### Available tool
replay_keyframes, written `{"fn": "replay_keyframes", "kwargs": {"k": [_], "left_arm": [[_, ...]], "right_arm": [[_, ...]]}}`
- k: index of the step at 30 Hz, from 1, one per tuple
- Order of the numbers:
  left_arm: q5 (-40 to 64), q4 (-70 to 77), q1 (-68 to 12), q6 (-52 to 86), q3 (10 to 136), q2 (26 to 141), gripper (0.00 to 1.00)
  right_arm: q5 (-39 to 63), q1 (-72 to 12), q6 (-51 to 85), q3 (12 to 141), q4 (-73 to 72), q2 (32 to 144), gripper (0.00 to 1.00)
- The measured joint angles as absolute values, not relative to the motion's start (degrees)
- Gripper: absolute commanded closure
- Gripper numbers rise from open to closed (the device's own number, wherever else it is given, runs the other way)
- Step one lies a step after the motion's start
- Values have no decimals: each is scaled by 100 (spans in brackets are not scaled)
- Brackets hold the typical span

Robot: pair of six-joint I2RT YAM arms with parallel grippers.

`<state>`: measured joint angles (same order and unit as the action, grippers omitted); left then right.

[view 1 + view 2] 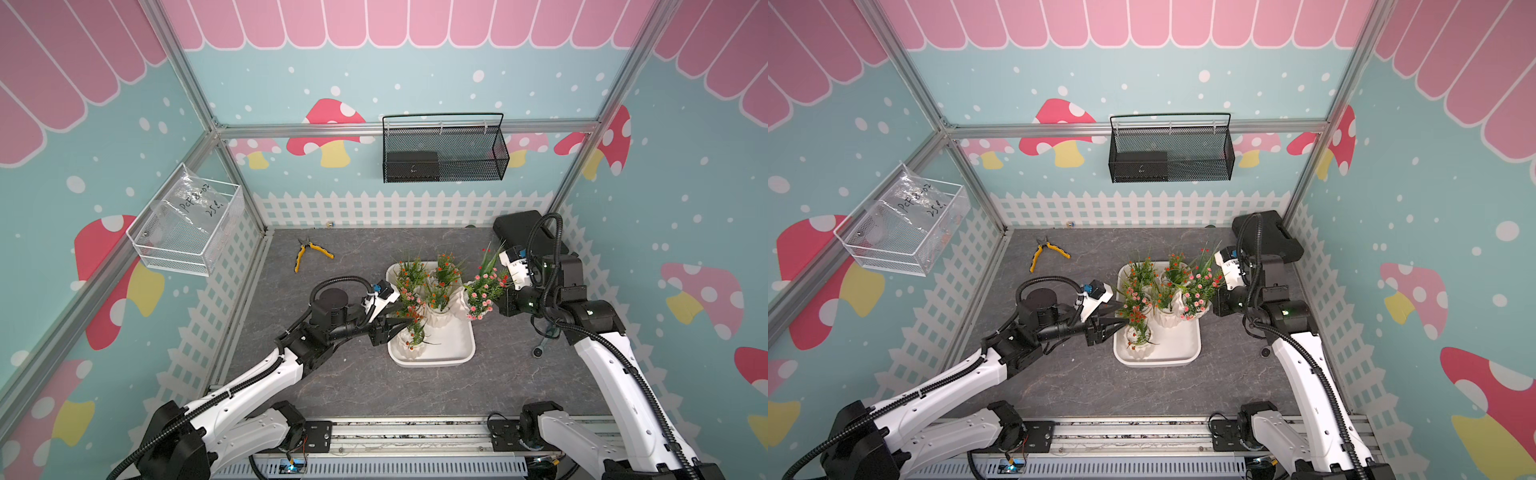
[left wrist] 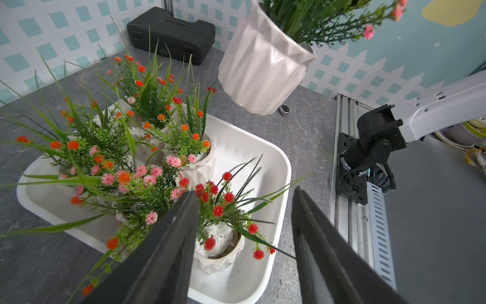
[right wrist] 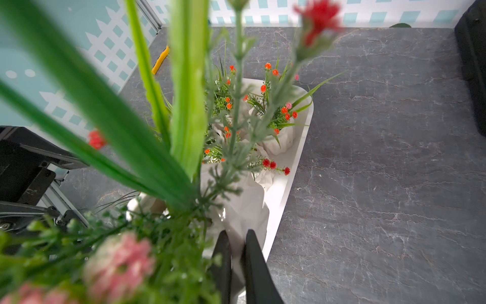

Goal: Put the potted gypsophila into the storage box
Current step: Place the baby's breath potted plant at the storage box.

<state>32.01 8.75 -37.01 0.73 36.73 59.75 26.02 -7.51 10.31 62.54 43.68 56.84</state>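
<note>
Teal walls, dotted white, printed with red mushrooms, pink scallops up top, a white fence along the base. Aluminium frame at the corners and across the back. Grey marbled floor. On the back bar, a black mesh basket; on the left wall, a white mesh basket, bag inside. Soft, even light.

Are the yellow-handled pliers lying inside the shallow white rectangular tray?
No, the yellow-handled pliers lie on the grey tabletop, apart from the white tray.

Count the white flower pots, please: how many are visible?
6. In the white tray: two pots at the back, two in the middle, one in front. The sixth hangs in the right pincer. None seems hidden.
</note>
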Motion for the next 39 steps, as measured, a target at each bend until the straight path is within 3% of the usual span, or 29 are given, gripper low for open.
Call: {"fn": "replay_keyframes", "kwargs": {"k": [15, 39], "left_arm": [[3284, 1020, -3721, -49, 3382, 5957, 43], [3260, 1004, -3721, -176, 3273, 6038, 41]], "right_arm": [[2257, -1337, 1144, 5245, 4150, 5561, 100], [1826, -2161, 1398, 4289, 2963, 6331, 100]]}}
